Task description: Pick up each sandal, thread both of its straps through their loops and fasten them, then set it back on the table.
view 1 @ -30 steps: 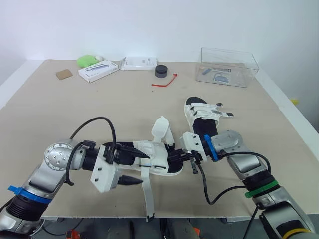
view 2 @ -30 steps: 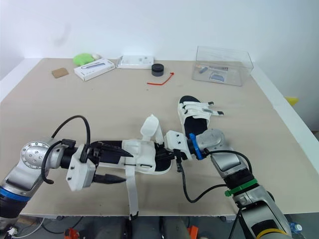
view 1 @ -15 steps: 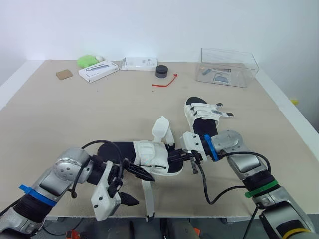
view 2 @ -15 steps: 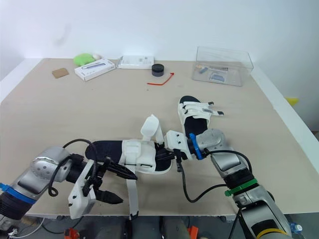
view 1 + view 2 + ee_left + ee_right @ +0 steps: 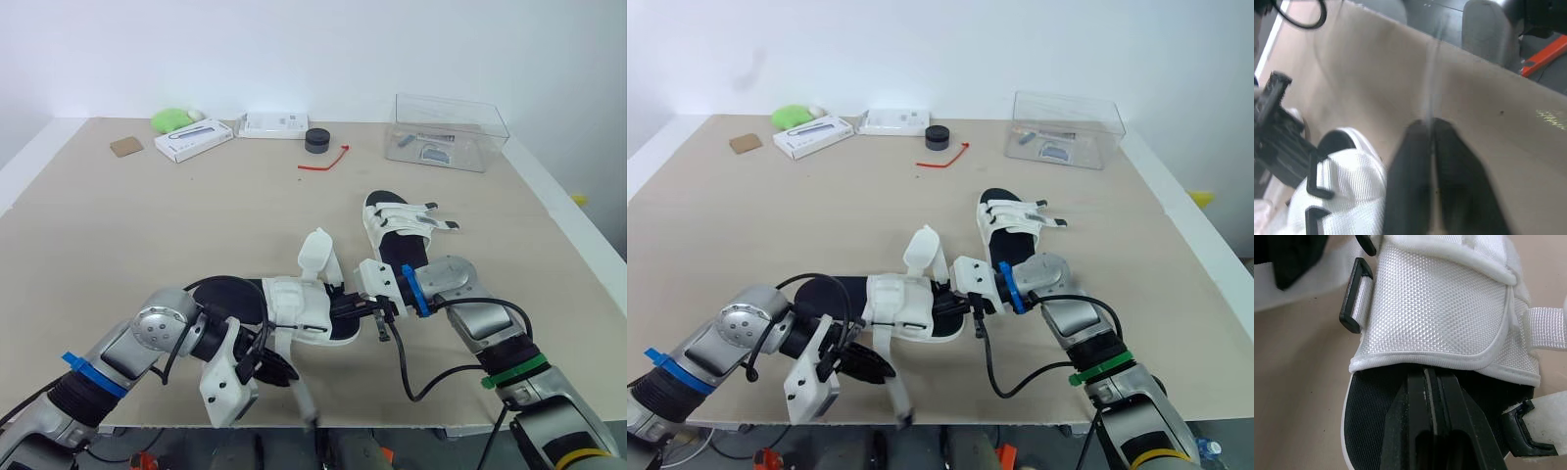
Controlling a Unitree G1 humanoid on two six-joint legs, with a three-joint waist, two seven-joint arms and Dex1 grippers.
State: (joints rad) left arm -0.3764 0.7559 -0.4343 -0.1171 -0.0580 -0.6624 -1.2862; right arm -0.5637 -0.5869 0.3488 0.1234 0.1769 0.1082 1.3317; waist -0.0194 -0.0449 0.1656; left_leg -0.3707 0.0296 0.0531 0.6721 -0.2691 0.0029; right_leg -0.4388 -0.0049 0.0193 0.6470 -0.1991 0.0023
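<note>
Left end effector [image 5: 282, 371] now pinched shut on the loose strap [image 5: 302, 397]; 0.5 s ago it was open beside it.
Strap end swings past the counter [image 5: 147, 225] edge. Near sandal [image 5: 299, 308] lies front-centre, sole clamped by right end effector [image 5: 364, 313]. Judged: fastening starting. Sandal 2 [image 5: 400, 230] rests behind, right.

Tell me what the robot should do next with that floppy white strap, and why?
Probably swing the left pincer up, folding the threaded strap back over the sandal to fasten it. That pincer is shut on the strap, whose free end lies loose near the table's front edge, and the right pincer is clamped on the sandal, steadying it.
</note>
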